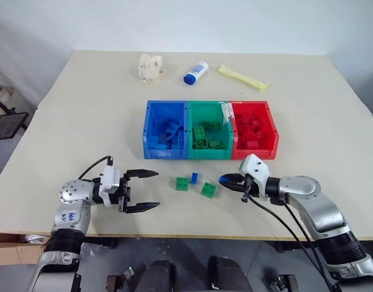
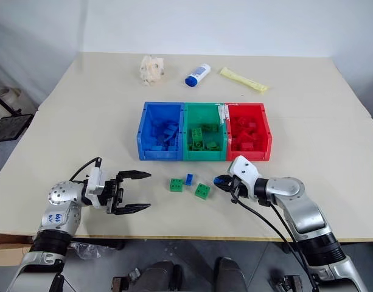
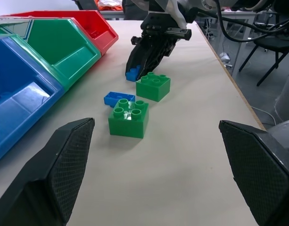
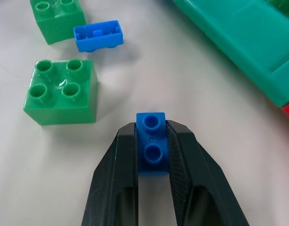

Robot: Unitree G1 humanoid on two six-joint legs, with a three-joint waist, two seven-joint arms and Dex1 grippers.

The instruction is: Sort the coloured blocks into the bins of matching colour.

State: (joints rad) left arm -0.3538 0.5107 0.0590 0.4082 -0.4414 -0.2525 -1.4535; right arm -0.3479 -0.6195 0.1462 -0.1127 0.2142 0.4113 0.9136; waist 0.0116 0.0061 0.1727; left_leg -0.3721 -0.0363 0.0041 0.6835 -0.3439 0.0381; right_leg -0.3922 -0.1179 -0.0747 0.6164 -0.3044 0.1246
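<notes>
Near the table (image 1: 64,121) front edge, right gripper (image 4: 152,141) pinches blue block (image 4: 152,146).

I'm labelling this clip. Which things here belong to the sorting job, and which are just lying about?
Part of the job:
- blue brick in the right gripper
- small blue brick, two green bricks on the table
- blue bin, green bin, red bin

Lying about:
- white-and-blue tube
- yellow packet
- crumpled wad

Blue block (image 4: 152,143) sides hidden between right claw (image 4: 152,155) fingers.
</notes>
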